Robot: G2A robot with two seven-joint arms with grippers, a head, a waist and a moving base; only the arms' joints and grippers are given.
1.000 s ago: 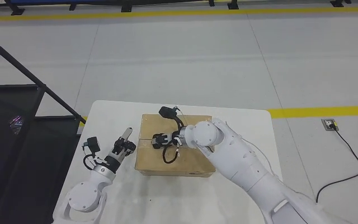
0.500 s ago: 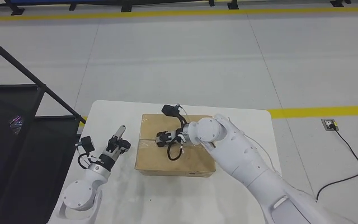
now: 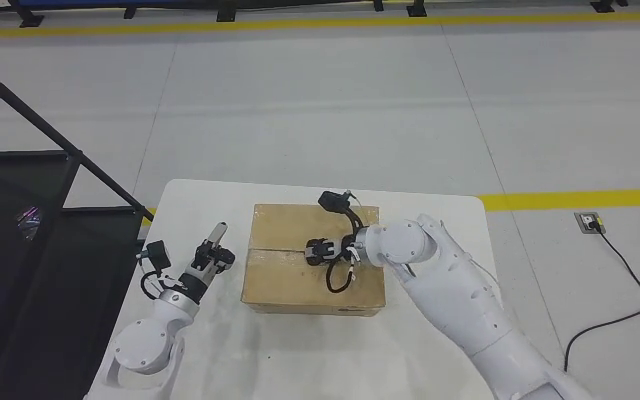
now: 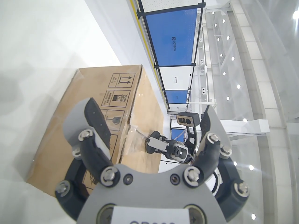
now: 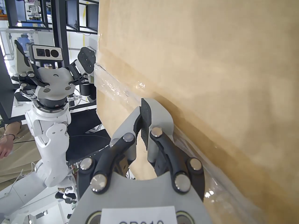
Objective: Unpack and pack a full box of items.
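A closed brown cardboard box (image 3: 300, 282) stands in the middle of the white table (image 3: 430, 330), with clear tape (image 5: 116, 89) along its lid seam. My right gripper (image 3: 318, 248) lies low on the lid at the seam, shut (image 5: 144, 115), with nothing visible between its pads. My left gripper (image 3: 215, 248) hovers just left of the box, apart from it. In its own view it is open (image 4: 151, 122) and empty, facing the box's printed side (image 4: 93, 108), with the right gripper (image 4: 155, 143) beyond on the lid. The right wrist view shows the left gripper (image 5: 52, 57) past the box edge.
A black frame with a dark panel (image 3: 40, 230) stands just off the table's left side. Bare tabletop lies in front of the box and to its right. The table's far edge runs close behind the box.
My right gripper has slid to the right along the lid seam, staying shut. The left gripper drew back a little to the left from the box, then held still.
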